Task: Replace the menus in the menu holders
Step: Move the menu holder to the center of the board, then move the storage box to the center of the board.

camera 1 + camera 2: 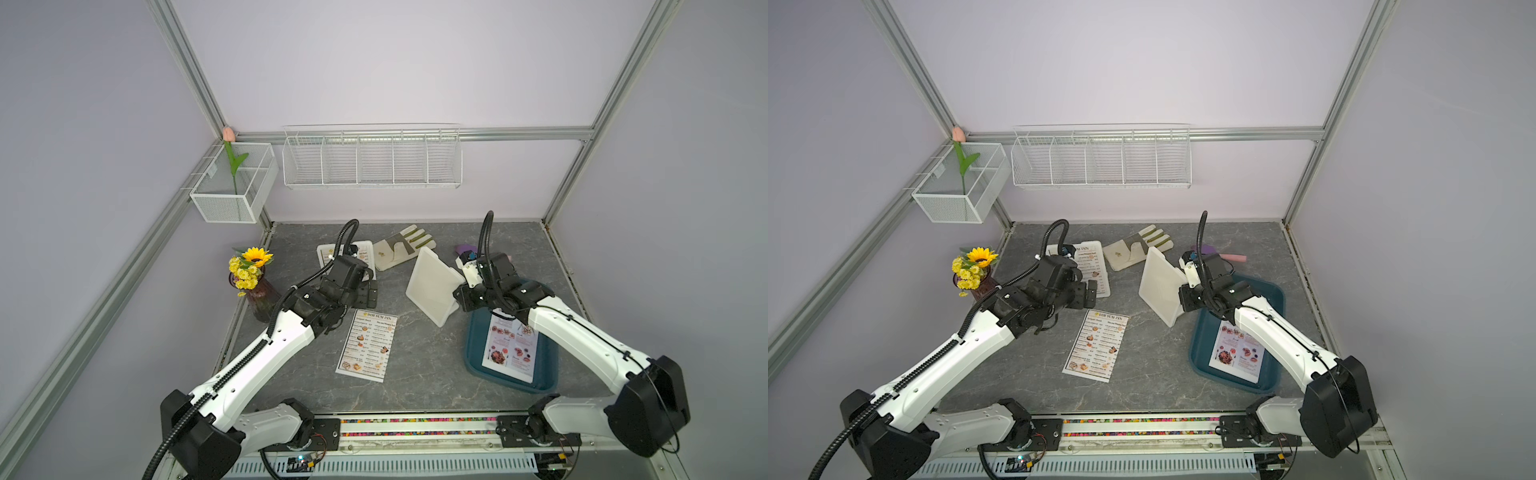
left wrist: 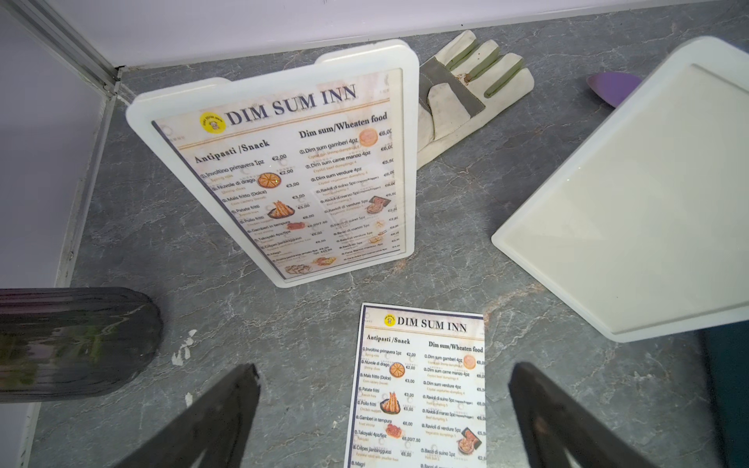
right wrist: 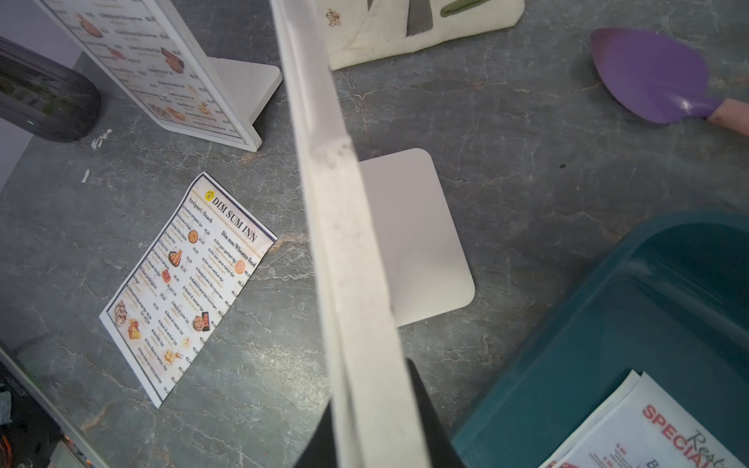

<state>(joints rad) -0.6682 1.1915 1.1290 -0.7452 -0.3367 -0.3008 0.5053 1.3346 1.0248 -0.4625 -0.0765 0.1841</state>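
Nearest front, shows loose menu [image 1: 368, 345], headed DIM SUM INN, lying flat & face up on gray table [image 1: 415, 374]. To its right, teal tray [image 1: 473, 349] w/ SPECIAL MENU sheets [image 1: 513, 349] stacked inside, partly hidden under right arm. Just beyond, catches right gripper [image 3: 377, 439] pinching side edge of empty holder [image 1: 432, 286], fingers [image 3: 435, 441] tight on both faces. Holder held tilted above table, btwn loose menu & tray. At left, finds left gripper [image 2: 385, 413] spread wide, hovering near top edge of loose menu, clear of table. Farther back, filled holder [image 2: 410, 142] upright on table w/ framed menu [image 2: 283, 182], also DIM SUM INN, behind its clear front. Behind that, work glove [image 1: 399, 247] flat near rear wall. Purple scoop [image 3: 652, 77] at rear right, vase of yellow flowers [image 1: 259, 297] at left edge.
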